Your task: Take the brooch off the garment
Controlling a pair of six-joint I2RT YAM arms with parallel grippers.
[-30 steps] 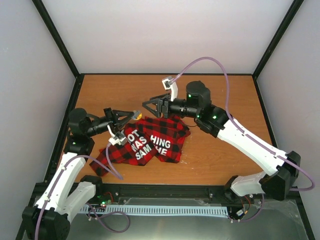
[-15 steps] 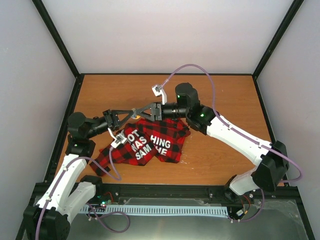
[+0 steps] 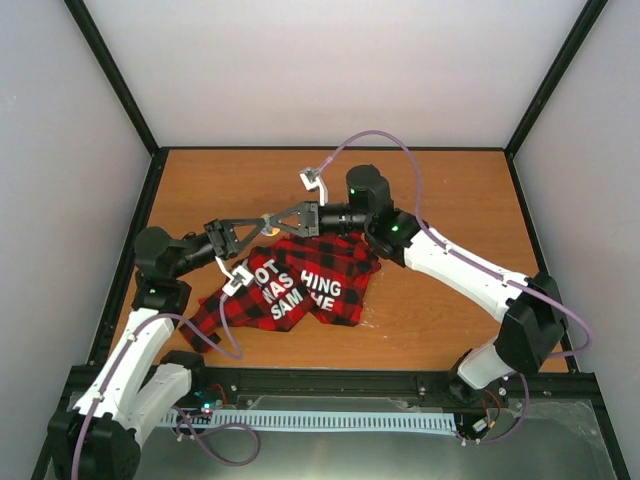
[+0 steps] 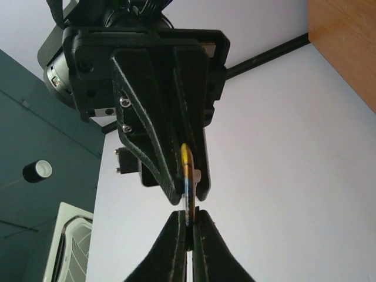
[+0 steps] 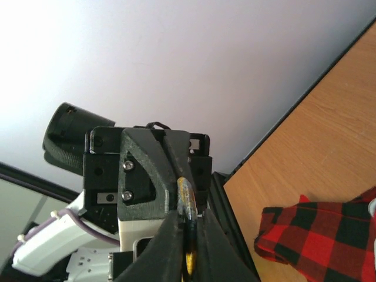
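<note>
Between two meeting tips, up off the bench point(image 3: 450, 200), hangs the yellow brooch point(image 4: 186, 170), edge-on. The left tool point(image 4: 188, 216) is pressed together on one end of it, and the right tool point(image 5: 189, 220) pinches the other. The red-and-black garment point(image 3: 310, 280) lies crumpled on the bench below, apart from the brooch.

An orange-brown wooden tabletop point(image 3: 450, 200) sits inside pale, evenly lit white wall panels point(image 3: 330, 70) joined by black metal frame posts point(image 3: 112, 80). A white slotted rail point(image 3: 330, 421) runs along its near edge. A white square ceiling vent point(image 4: 66, 247) shows overhead.
</note>
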